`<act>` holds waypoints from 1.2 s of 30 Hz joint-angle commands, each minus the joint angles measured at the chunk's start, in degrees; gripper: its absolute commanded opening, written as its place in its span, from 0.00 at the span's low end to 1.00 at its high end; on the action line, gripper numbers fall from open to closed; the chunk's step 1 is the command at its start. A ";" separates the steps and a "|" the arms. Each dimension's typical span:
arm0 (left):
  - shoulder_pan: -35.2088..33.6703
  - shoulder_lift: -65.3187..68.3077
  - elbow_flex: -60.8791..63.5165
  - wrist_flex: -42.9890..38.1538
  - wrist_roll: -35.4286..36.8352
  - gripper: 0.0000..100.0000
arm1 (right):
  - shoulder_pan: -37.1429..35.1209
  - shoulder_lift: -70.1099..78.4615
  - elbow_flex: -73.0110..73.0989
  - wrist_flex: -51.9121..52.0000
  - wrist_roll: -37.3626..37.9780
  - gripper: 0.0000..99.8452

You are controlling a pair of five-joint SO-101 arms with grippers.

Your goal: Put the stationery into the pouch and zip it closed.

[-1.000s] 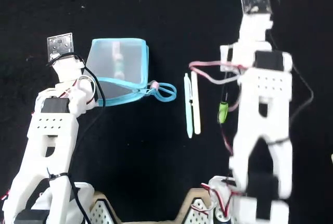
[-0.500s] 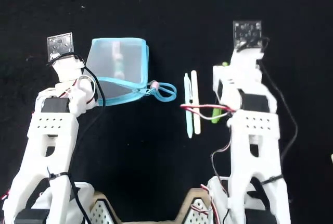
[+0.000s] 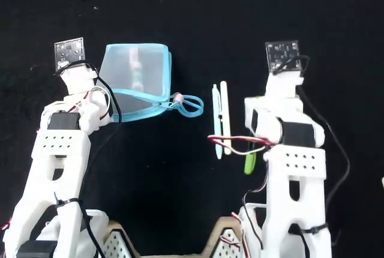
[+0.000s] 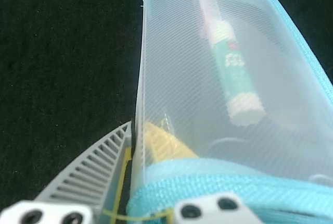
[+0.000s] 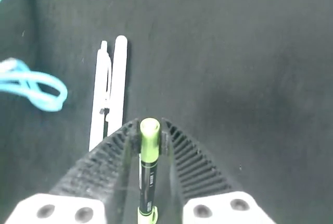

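Observation:
A translucent pouch with light-blue trim lies at the back left, a glue stick inside it. My left gripper is shut on the pouch's wall by the zipper edge, one finger outside. A blue strap loop trails toward the middle. Two pale pens lie side by side at the centre. My right gripper is shut on a green marker, just right of the pens. The marker's end pokes out under the right arm.
The table is covered in black cloth. The arm bases stand at the front edge. Open cloth lies between the pouch's strap loop and the pens, and to the right of the right arm.
The right arm has drawn back from the far side toward its base, carrying the green marker with it. The left arm and pouch have stayed put.

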 commanded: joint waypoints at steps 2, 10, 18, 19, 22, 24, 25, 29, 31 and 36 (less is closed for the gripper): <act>0.04 0.79 2.07 0.18 1.05 0.03 | -0.79 -3.38 -1.19 3.34 7.21 0.01; 0.04 0.79 2.07 0.18 1.05 0.03 | -1.05 -3.03 -1.27 8.79 8.53 0.01; 0.04 0.79 2.07 0.18 1.05 0.03 | -1.05 -2.51 -0.57 4.75 8.44 0.01; 0.04 0.79 2.07 0.18 1.05 0.03 | -1.14 -1.63 -1.10 5.01 8.44 0.01; 0.04 0.79 2.07 0.18 1.05 0.03 | -1.41 4.18 -4.26 5.71 8.26 0.01; 0.04 0.79 2.07 0.18 1.05 0.03 | -1.32 10.15 -7.34 5.01 8.09 0.01; 0.04 0.79 2.07 0.18 1.05 0.03 | -1.32 13.41 -9.27 4.40 8.09 0.01; 0.04 0.79 2.07 0.18 1.05 0.03 | -1.67 26.77 -18.95 3.60 8.00 0.01; 0.04 0.79 2.07 0.18 1.05 0.03 | -1.67 33.27 -24.04 3.60 8.00 0.01; -0.04 0.79 2.15 0.18 1.05 0.03 | -1.32 47.87 -32.48 3.69 8.00 0.01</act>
